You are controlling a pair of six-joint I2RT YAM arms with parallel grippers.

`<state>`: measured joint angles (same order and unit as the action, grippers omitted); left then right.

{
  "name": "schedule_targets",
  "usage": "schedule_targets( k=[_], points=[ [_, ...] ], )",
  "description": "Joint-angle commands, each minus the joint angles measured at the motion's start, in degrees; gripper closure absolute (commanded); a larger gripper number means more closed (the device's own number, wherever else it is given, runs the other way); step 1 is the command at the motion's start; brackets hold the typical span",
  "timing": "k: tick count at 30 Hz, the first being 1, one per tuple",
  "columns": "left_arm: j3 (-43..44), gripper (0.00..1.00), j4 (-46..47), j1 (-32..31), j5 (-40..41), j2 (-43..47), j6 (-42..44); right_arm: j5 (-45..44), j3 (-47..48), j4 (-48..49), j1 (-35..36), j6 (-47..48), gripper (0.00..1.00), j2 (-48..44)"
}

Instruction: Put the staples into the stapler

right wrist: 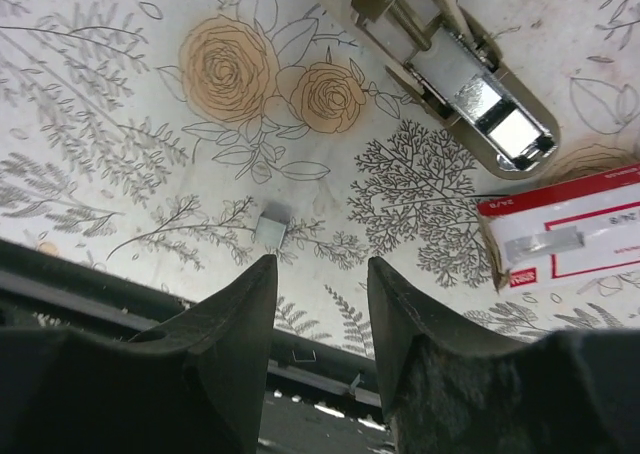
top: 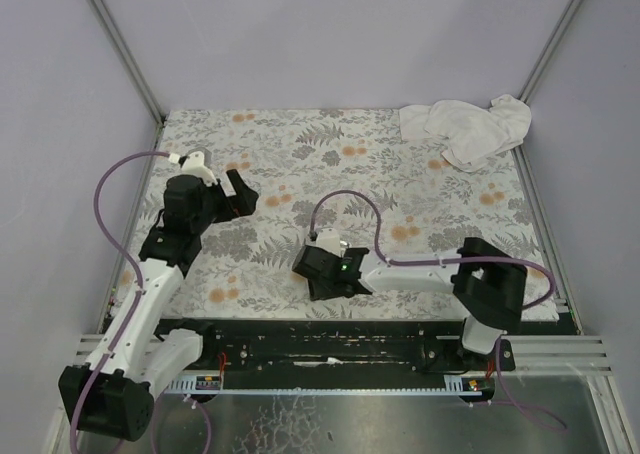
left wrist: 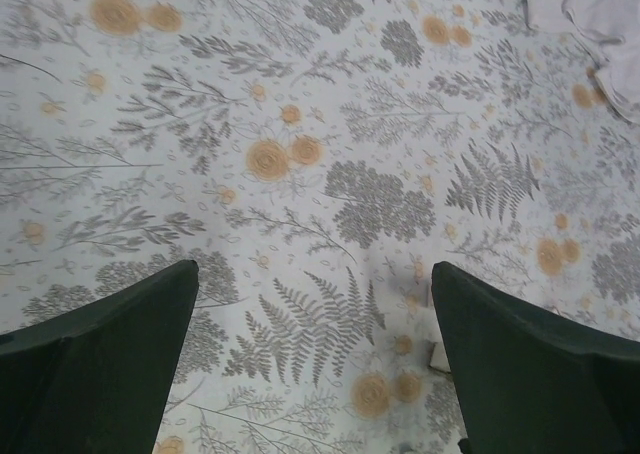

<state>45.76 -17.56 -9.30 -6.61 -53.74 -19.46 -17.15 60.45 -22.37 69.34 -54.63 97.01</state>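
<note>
The stapler (right wrist: 455, 74) lies open at the top of the right wrist view, its metal track showing. The staples box (right wrist: 565, 239), red and white, lies at the right edge with a silvery strip on its label. A short loose strip of staples (right wrist: 272, 224) lies on the floral cloth just beyond my right gripper (right wrist: 320, 266), which is open and empty. In the top view the right gripper (top: 320, 264) hangs low near the table's front edge and covers these things. My left gripper (top: 240, 192) is open and empty over bare cloth at the left, and its wrist view shows it (left wrist: 312, 274) with nothing between its jaws.
A crumpled white cloth (top: 470, 129) lies at the back right corner; it also shows in the left wrist view (left wrist: 590, 14). The table's dark front rail (right wrist: 300, 364) runs right under the right gripper. Metal frame posts stand at the back corners.
</note>
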Motion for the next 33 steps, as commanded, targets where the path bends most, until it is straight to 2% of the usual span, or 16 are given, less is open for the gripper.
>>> schedule_targets(
  k=[1, 8, 22, 33],
  points=[
    [-2.31, 0.0, 5.83, 0.25, 7.71, 4.21, 2.67, -3.47, 4.76, -3.31, 1.65, -4.96, 0.52, 3.98],
    [-5.05, 0.0, 7.74, 0.25, 8.75, 9.8, 1.37, -5.06, 9.29, -6.3, 2.76, -6.26, 0.52, 8.6],
    [-3.93, 0.0, 5.04, 0.25, 5.71, 8.29, 1.27, -7.81, 13.99, -10.17, 3.43, -8.4, 0.52, 11.77],
    [-4.21, 0.0, 5.08, 0.29, 5.18, 8.71, 1.4, -7.72, 15.87, -10.06, 3.43, -8.47, 0.56, 13.78]
  ],
)
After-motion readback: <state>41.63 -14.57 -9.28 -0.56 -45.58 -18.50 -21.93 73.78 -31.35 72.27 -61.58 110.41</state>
